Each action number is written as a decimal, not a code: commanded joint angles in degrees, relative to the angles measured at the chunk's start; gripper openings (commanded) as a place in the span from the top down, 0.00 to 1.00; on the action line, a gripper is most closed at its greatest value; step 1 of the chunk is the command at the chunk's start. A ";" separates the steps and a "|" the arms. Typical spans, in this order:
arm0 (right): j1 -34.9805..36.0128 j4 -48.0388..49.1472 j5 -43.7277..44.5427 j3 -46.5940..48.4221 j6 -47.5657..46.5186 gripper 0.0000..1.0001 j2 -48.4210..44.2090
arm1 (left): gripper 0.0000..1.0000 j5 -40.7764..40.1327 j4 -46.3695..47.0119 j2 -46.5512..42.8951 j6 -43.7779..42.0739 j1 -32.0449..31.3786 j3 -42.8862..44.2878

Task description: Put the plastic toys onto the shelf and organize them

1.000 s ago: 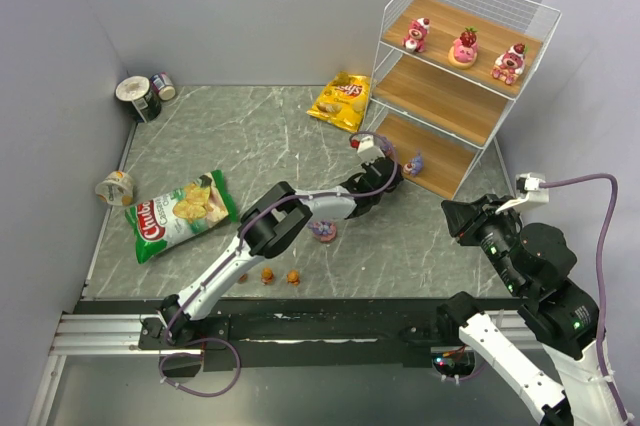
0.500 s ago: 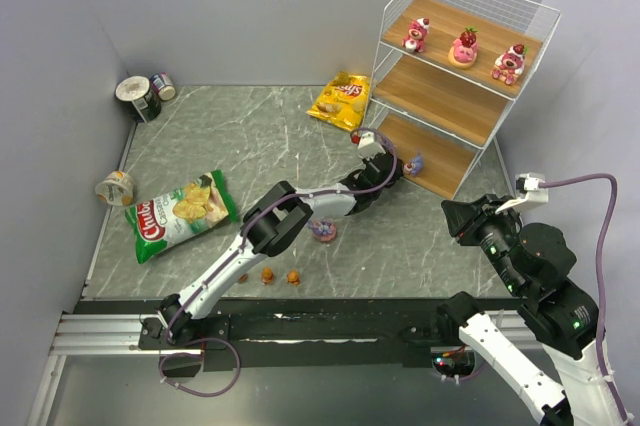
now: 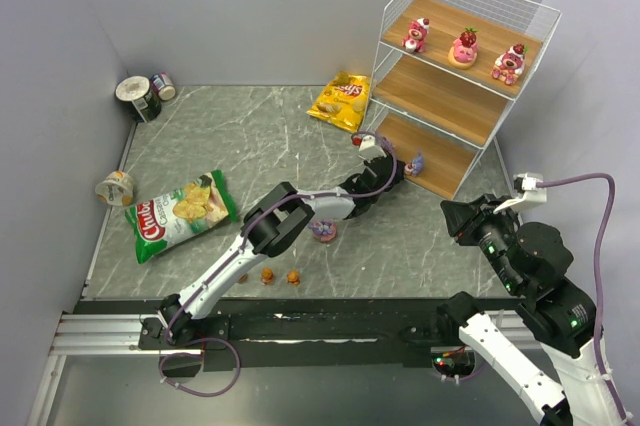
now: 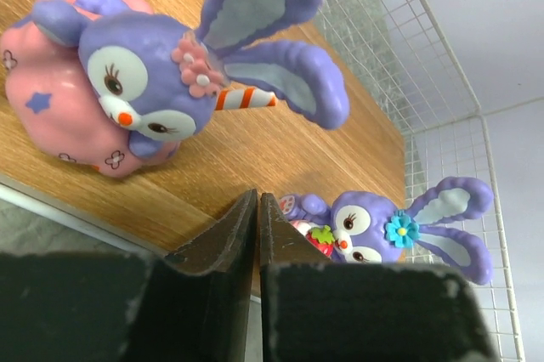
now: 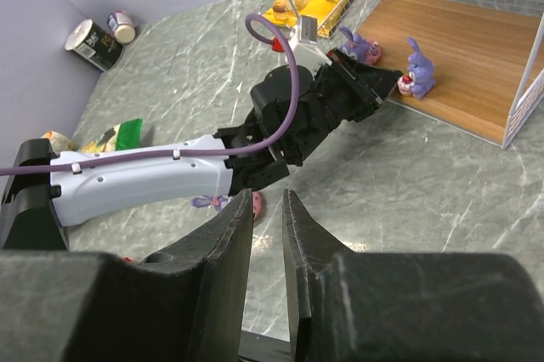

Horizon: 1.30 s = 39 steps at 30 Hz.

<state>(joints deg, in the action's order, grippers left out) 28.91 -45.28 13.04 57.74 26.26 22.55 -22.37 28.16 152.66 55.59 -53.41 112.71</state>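
The shelf (image 3: 440, 96) stands at the back right. Its top board carries three pink-and-red strawberry toys (image 3: 464, 47). Two purple toys rest on the bottom board, one large in the left wrist view (image 4: 136, 98) and one further along (image 4: 374, 230). My left gripper (image 3: 393, 171) is at that board's front edge, just short of them, shut and holding nothing (image 4: 257, 196). A third purple toy (image 3: 322, 231) lies on the floor under the left arm. Three orange toys (image 3: 267, 273) sit near the front edge. My right gripper (image 5: 268, 196) hovers at the right, slightly open and empty.
A yellow chip bag (image 3: 341, 99) lies left of the shelf's foot. A green chip bag (image 3: 180, 214) lies at the left. Two cans (image 3: 138, 98) stand in the back left corner and a tipped can (image 3: 116, 187) lies by the left wall.
My left gripper has shifted very slightly at the bottom board's edge. The right arm and the toys have not moved.
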 commanded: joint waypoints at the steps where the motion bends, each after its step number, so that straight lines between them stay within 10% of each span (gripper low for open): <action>1: 0.19 1.68 1.55 -0.17 -0.77 0.72 -0.66 | 0.88 0.05 1.37 -1.49 -1.19 -1.35 -1.70; 30: 0.27 -0.25 0.50 -0.34 1.42 0.69 0.31 | 0.80 -8.91 3.57 -18.52 -0.57 -3.02 -21.89; 39: 0.19 -1.22 -2.40 -2.10 2.04 0.43 0.39 | 0.38 -17.26 -17.14 -43.89 4.67 -5.21 -36.41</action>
<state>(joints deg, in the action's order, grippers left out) 28.91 -46.39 12.32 56.80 27.81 22.57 -33.08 22.17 122.61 55.75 -57.19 80.09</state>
